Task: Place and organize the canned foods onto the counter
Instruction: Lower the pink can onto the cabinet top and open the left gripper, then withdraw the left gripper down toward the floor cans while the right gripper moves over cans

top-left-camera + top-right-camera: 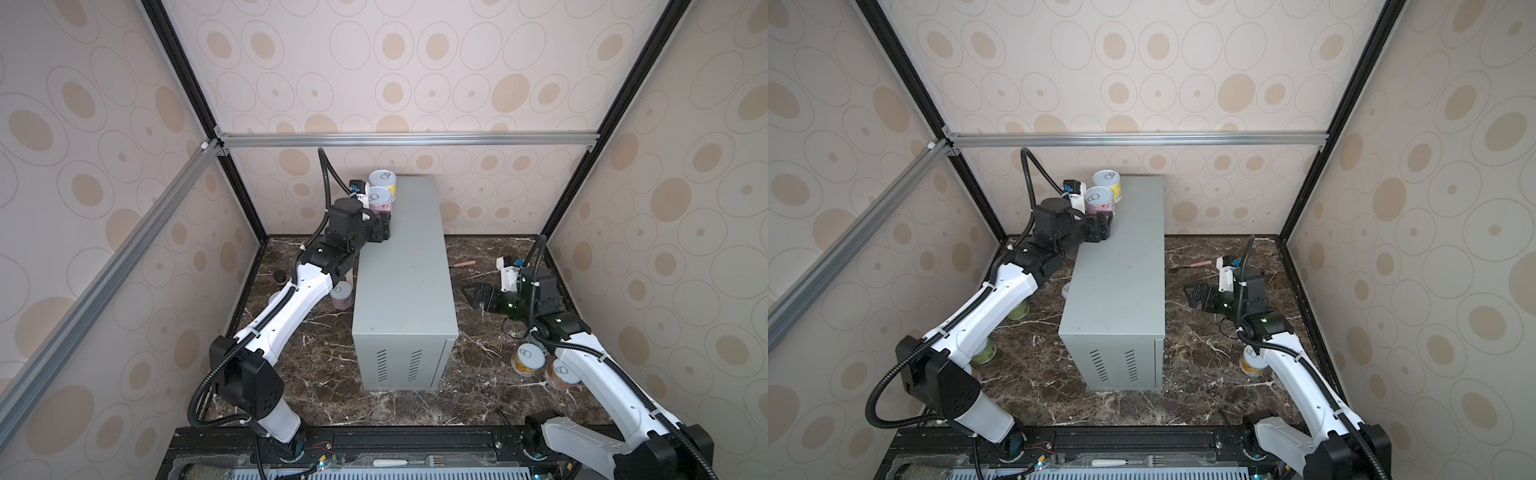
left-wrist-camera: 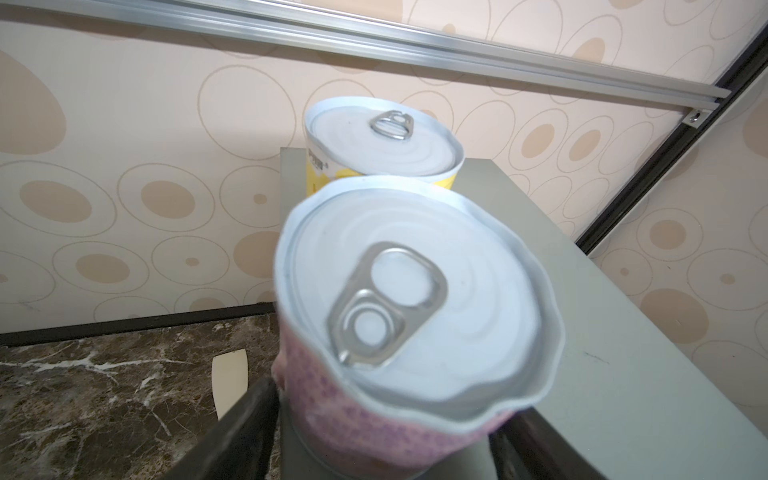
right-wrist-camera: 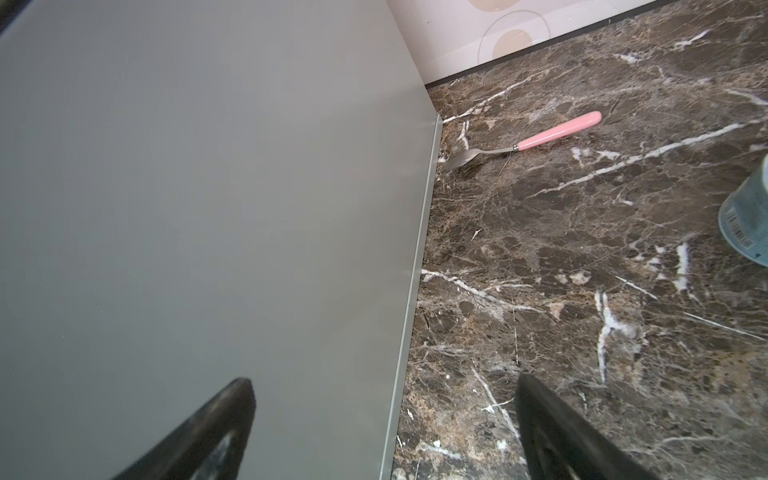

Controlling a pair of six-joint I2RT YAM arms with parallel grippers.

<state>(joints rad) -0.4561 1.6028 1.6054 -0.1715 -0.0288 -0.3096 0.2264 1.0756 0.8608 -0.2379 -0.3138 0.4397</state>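
Pink can (image 2: 415, 299) stands upright, axis vertical, on grey bench (image 1: 405, 266), yellow can (image 2: 374, 143) just behind; left hand (image 1: 385, 220) flanks it, grip impossible to tell; right hand (image 3: 384, 384) released, empty

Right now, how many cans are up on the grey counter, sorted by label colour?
On the counter:
yellow can: 1
pink can: 1, standing between the fingers of the left gripper
Total: 2
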